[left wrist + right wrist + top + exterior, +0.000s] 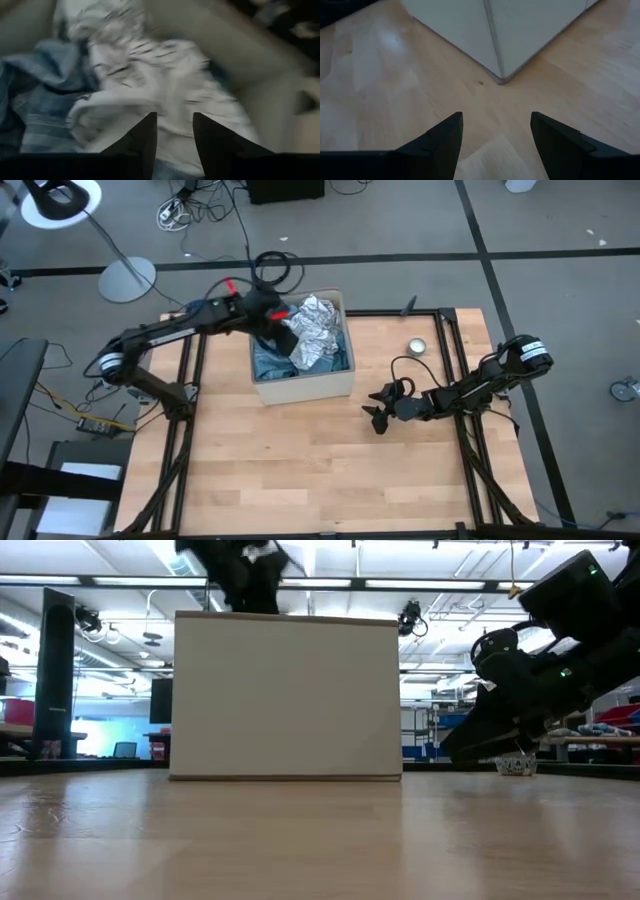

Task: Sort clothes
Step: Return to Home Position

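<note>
Clothes (pixel 310 345) lie in white box (pixel 305 388) at worktop (pixel 300 470) far edge, white-grey patterned piece (pixel 320 328) on top. L end effector (pixel 174 116) hovers over them, fingers narrowly apart, empty. R end effector (pixel 496 116) is low toward right edge, fingers wide, empty.

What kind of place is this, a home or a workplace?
Probably a robotics lab or workshop, not a home. Loose cables lie on the grey floor, long ceiling lights run behind the table, the left gripper hangs over the white box of clothes, the right gripper beside it.
</note>
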Action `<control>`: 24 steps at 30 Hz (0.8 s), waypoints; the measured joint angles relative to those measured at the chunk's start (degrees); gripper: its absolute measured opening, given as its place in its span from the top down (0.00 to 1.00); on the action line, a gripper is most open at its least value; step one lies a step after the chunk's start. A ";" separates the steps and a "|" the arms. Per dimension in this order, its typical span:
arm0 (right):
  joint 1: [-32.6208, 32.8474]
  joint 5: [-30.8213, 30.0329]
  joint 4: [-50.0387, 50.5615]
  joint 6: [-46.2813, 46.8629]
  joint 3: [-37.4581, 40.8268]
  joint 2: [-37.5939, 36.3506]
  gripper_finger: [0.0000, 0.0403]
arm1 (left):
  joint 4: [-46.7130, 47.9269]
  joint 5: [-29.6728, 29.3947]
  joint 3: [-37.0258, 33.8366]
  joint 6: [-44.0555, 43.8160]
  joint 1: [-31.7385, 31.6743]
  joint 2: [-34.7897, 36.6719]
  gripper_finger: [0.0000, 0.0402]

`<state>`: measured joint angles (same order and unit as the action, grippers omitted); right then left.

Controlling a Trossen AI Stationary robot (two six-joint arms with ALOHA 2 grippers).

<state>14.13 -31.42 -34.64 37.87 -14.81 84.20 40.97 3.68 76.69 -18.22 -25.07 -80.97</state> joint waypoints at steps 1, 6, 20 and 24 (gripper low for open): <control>0.00 0.02 -0.10 0.00 0.00 0.00 0.42 | 0.10 0.02 0.25 0.00 0.84 1.36 0.67; -0.02 0.02 -0.46 -0.47 0.00 0.00 0.42 | -0.05 -0.21 0.52 0.26 4.89 8.63 0.67; 0.29 1.65 0.08 -17.42 0.00 0.00 0.42 | -4.06 -21.53 -11.06 3.55 26.34 27.73 0.67; 0.36 2.08 -0.18 -17.46 0.00 -0.11 0.42 | -12.68 -21.98 -23.70 1.64 32.63 37.53 0.67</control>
<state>14.49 -29.34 -34.82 20.40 -14.81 84.10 28.29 -18.29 52.99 -16.58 7.56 -43.44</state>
